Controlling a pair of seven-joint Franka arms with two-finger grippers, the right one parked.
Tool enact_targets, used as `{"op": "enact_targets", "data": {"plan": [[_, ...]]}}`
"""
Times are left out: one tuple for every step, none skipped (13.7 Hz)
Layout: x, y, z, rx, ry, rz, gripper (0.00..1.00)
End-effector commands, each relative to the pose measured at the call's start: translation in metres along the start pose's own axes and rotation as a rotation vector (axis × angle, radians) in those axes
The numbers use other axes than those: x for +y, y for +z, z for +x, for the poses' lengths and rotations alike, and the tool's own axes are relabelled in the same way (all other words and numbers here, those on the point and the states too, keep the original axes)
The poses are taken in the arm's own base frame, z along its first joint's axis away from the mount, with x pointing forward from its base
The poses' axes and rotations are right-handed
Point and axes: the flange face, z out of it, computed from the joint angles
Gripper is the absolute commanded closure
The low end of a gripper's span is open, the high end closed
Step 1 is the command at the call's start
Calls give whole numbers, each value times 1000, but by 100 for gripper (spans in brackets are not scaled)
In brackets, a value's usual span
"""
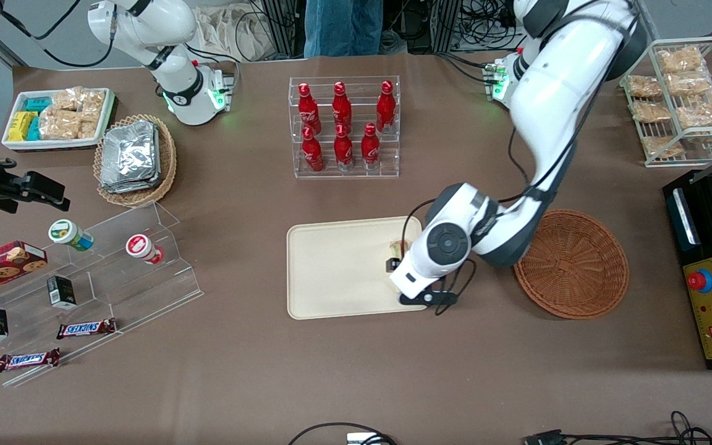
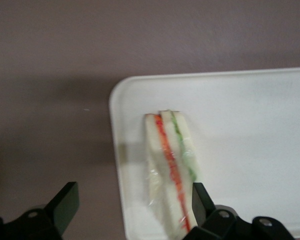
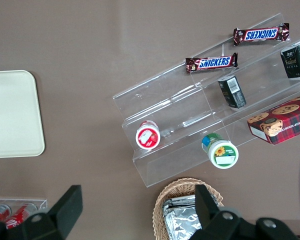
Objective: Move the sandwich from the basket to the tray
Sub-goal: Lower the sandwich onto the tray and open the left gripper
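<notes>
Resting on tray (image 2: 250, 130), sandwich (image 2: 171, 165) — gripper (image 2: 132, 202) jaws apart above.

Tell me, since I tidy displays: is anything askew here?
Two cups lie tipped on the acrylic stand. The sandwich sits in the tray, open pincer around it.

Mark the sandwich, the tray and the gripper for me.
sandwich (image 2: 170, 170), left wrist view, on its red filling stripe.
tray (image 1: 331, 272), front view, on its bare floor.
gripper (image 2: 132, 210), left wrist view, midway between its open fingertips, over the tray's edge.
</notes>
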Motion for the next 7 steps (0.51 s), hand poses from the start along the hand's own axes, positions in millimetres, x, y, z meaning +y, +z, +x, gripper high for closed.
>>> {"op": "enact_targets", "data": {"plan": [[-49,-89,-11,16,-63,55,0],[-77,-115,-13,-2,-93,82,0],[-94,-139,-20,-14,-115,104,0],[-103,-162,-31,-10,-124,126,0],[-122,-182,-37,-17,-153,142,0],[-144,-197,-42,-36,-185,155,0],[-161,-214,-48,-39,-187,165,0]]}}
